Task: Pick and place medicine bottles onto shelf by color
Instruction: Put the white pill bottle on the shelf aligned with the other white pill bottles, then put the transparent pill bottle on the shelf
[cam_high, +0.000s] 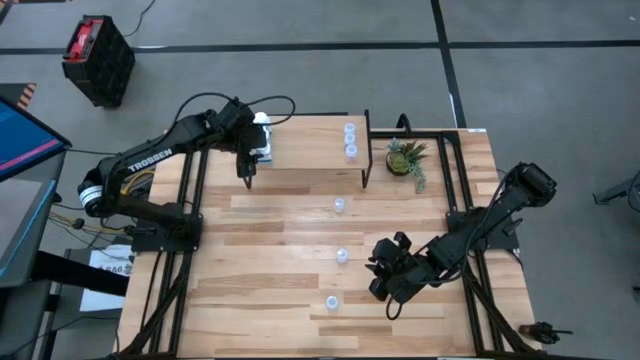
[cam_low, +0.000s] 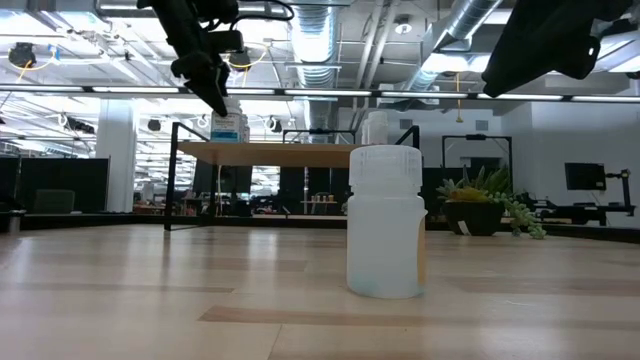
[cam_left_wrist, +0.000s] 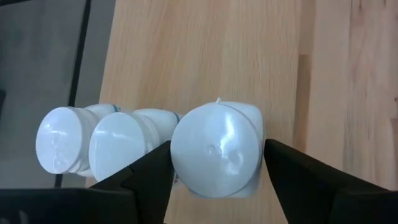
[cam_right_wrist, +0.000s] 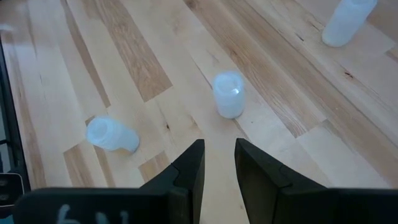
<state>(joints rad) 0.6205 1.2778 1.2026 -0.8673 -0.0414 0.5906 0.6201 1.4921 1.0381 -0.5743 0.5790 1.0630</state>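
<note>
The shelf (cam_high: 305, 140) stands at the table's far middle. My left gripper (cam_high: 257, 143) is above the shelf's left end, part open around a chunky white bottle (cam_left_wrist: 214, 149); two more white bottles (cam_left_wrist: 93, 146) stand beside it. Three translucent bottles (cam_high: 350, 140) stand on the shelf's right end. Three translucent bottles stand on the tabletop: one mid-table (cam_high: 339, 205), one nearer (cam_high: 342, 256), one near the front edge (cam_high: 332, 301). My right gripper (cam_high: 385, 288) hovers at the front right, empty, its fingers a narrow gap apart (cam_right_wrist: 219, 162), to the right of the two nearer bottles. My left gripper straddles the white bottle's cap and shoulder (cam_left_wrist: 177, 155) with its two fingers, one on each side. The fingers come from above, pointing down. The bottle is upright, its base at the shelf's top (cam_low: 228, 140), next to the other two white bottles.
A small green potted plant (cam_high: 405, 158) stands on the table just right of the shelf. The black frame rails (cam_high: 455, 180) run along the table's right side. A black-and-red case (cam_high: 98, 60) sits on the floor beyond the table's far left.
</note>
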